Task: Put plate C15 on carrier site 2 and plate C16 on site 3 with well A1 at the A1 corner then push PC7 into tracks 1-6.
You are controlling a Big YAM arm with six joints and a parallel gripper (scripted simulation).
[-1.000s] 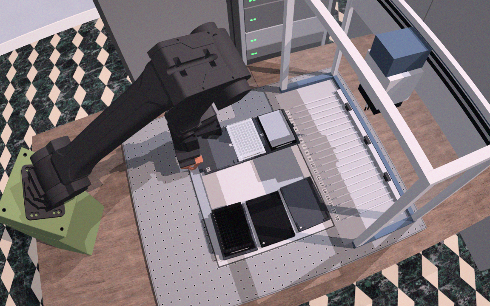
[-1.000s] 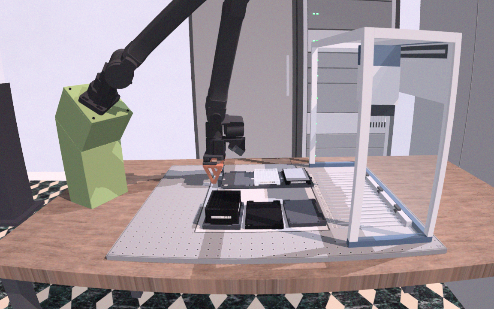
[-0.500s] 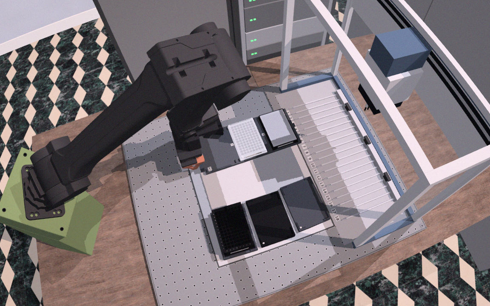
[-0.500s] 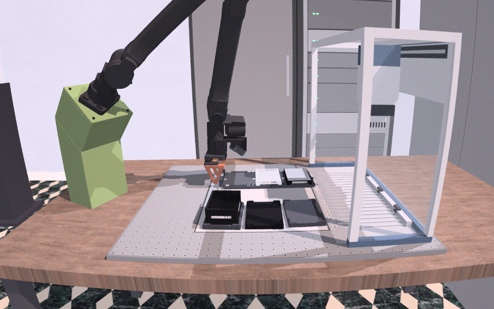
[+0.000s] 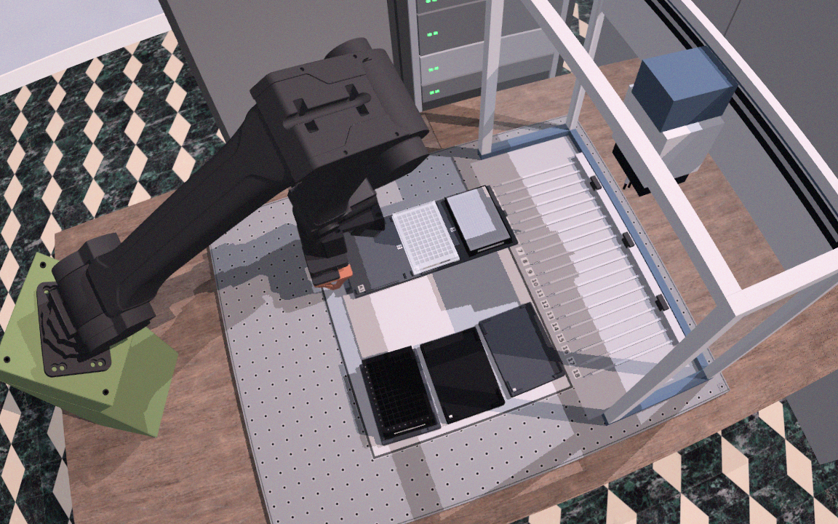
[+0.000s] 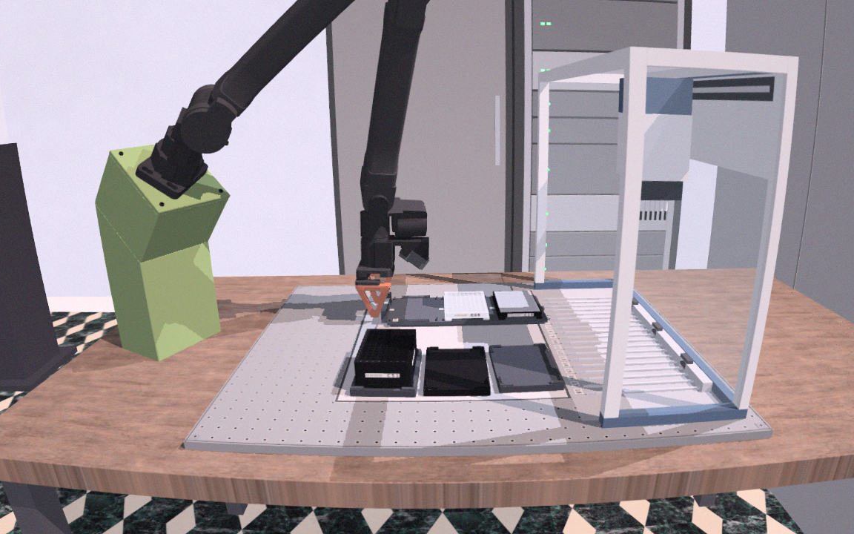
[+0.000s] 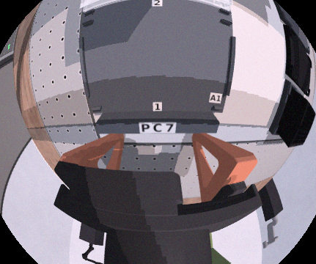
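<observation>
Now — PC7 (image 5: 380, 263): site 1 bare, sites 2–3 loaded | end effector (image 7: 158, 152) spread, empty

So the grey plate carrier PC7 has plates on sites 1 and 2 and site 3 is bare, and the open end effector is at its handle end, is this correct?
Not quite. The wrist view shows site 1 of the grey plate carrier PC7 bare; the top view shows the plates on sites 2 and 3. The open end effector is at its handle end.

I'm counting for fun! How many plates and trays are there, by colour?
White plates: 1
Grey plates: 1
Black blocks with holes: 1
Bare dark trays: 2
Long dark carriers: 1
Total: 6
</observation>
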